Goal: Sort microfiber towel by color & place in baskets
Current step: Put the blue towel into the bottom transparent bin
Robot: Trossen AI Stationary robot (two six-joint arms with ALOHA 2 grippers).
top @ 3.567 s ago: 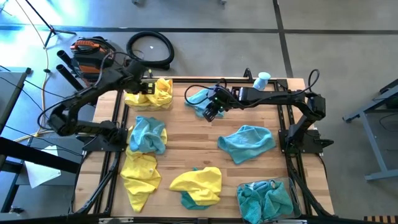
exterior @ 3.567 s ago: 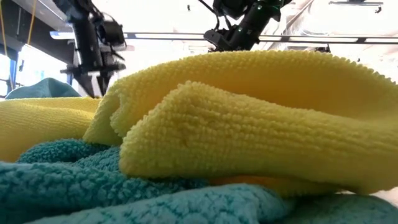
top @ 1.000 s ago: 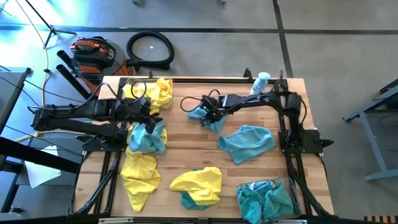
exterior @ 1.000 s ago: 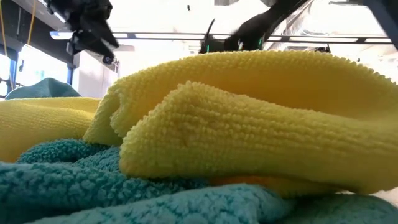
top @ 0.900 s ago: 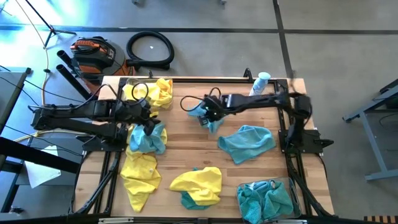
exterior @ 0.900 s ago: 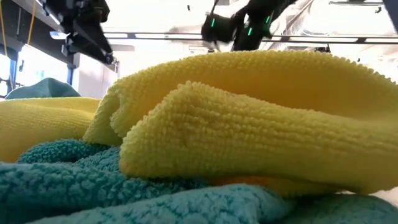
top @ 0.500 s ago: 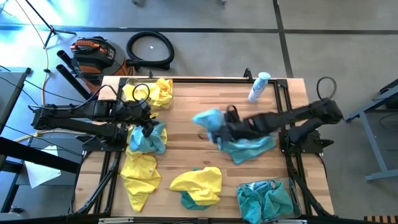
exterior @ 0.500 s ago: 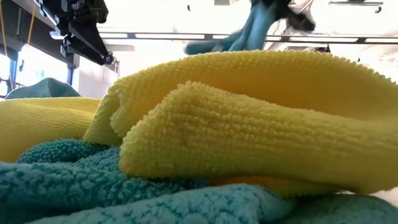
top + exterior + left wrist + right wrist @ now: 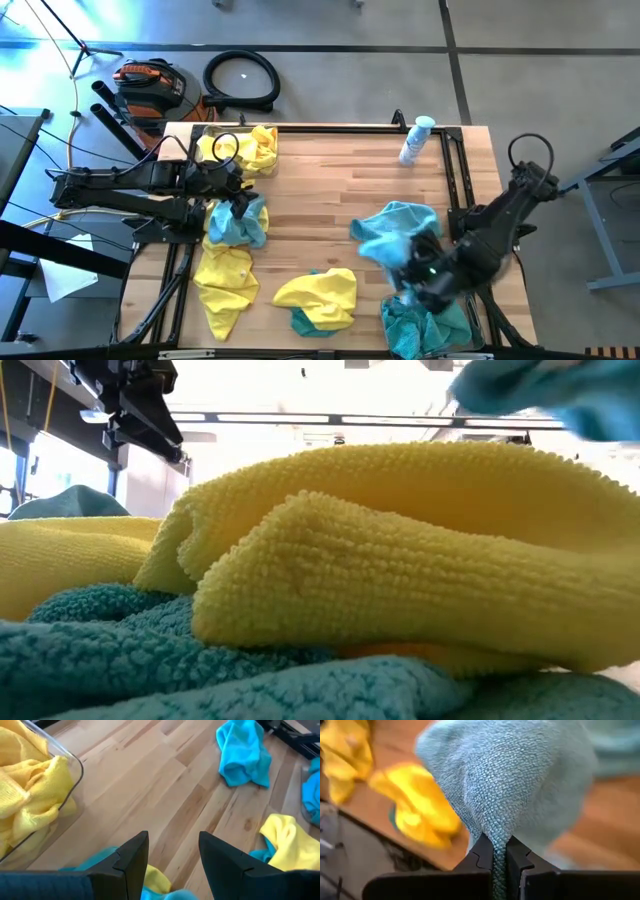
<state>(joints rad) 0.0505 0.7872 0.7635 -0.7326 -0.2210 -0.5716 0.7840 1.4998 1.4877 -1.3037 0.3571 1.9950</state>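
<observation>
My right gripper (image 9: 499, 862) is shut on a teal towel (image 9: 510, 780) and hangs near the table's near right corner, just above the basket (image 9: 388, 318) of teal towels. In the low view that towel (image 9: 540, 390) shows blurred, high up. My left gripper (image 9: 172, 865) stands open over a teal towel (image 9: 240, 222) at the left, touching nothing. Beside it is the basket (image 9: 70, 760) of yellow towels (image 9: 252, 150). Another teal towel (image 9: 385, 228) lies flat at the right. A yellow towel (image 9: 320, 292) rests on a teal one at the near middle. My right gripper pinches a gathered fold of the teal towel (image 9: 499, 851) between its two fingers. The fingers slant down from above. The towel is lifted clear of the table and bunches out beyond the fingertips.
A white-and-blue spray bottle (image 9: 415, 140) stands at the far right. A further yellow towel (image 9: 225, 285) lies at the near left. Bare wood (image 9: 330, 170) shows across the table's far middle. A hose (image 9: 242, 78) and tools lie on the floor beyond.
My right gripper has swung fast from the table's far middle toward its near right corner, rising and turning, and carried the teal towel lifted clear off the wood. The towel's former spot at the far middle is now bare.
</observation>
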